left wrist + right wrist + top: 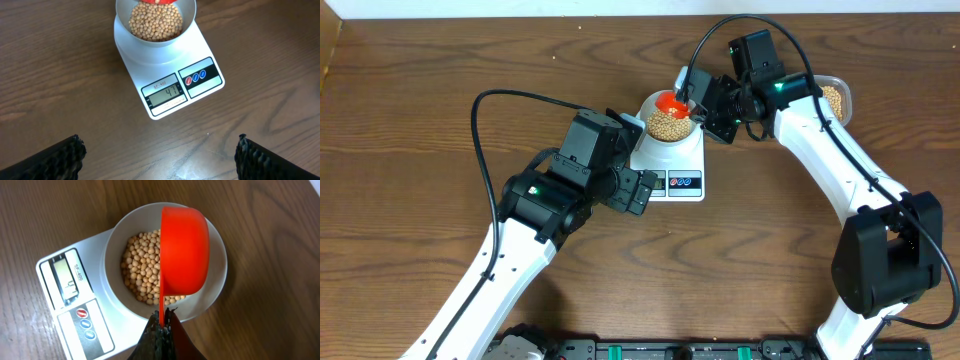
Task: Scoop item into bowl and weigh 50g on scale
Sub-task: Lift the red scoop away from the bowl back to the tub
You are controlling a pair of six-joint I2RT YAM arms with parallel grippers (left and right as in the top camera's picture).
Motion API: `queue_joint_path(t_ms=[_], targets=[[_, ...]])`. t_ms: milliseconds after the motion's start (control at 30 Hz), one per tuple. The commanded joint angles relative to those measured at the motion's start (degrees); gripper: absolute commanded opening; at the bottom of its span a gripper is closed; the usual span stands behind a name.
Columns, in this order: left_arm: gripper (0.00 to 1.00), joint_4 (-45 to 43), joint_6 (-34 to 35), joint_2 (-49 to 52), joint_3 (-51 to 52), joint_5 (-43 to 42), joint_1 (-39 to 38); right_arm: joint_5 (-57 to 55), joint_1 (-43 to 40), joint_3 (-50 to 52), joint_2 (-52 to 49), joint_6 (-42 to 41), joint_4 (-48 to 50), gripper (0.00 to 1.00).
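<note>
Red plastic scoop (184,250) sits in the right claw (161,325), which is pinched tight on its thin handle. The scoop hangs right over the bowl (114,260), with its round back to the wrist view. The beans (142,275) lie in the bowl, just under the scoop and just past the claw's tips. The bowl stands on the scale (75,305). The left claw (160,155) is spread wide and holds nothing. It hovers over bare wood on the screen side of the scale, apart from it.

The beans are small, round and tan-yellow, in a pile that covers the bowl's bottom. The bowl is round and white. The scale is flat and white, with a small grey screen (165,94) showing dark digits and three round buttons (195,77), one red and two blue.

The surface (410,80) is dark brown wood with a wavy grain. A clear tub (849,95) with more beans sits near its far edge, partly hidden by the right arm. A pale strip (520,8) runs along that far edge.
</note>
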State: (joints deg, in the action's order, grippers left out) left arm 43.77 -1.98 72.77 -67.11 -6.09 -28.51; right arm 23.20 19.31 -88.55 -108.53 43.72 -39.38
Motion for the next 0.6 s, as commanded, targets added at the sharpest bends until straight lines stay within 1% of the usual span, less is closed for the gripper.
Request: queue_joint_path(t_ms=[0, 133, 433, 500, 567], targets=[[0.98, 0.35, -0.81, 0.44, 0.20, -0.33, 0.15, 0.24, 0.66, -1.40, 1.38, 4.90, 0.22, 0.01], [0.98, 0.35, -0.81, 0.44, 0.20, -0.33, 0.15, 0.22, 0.68, -1.40, 1.38, 6.73, 1.07, 0.01], [0.98, 0.35, -0.81, 0.44, 0.20, -0.33, 0.15, 0.24, 0.68, -1.40, 1.38, 6.71, 5.03, 0.01], [0.98, 0.35, -0.81, 0.44, 0.20, -0.33, 0.15, 0.26, 0.68, -1.40, 1.38, 6.23, 5.16, 0.01], [0.98, 0.35, -0.81, 0.44, 0.20, -0.33, 0.15, 0.26, 0.66, -1.40, 1.38, 3.93, 5.35, 0.01]])
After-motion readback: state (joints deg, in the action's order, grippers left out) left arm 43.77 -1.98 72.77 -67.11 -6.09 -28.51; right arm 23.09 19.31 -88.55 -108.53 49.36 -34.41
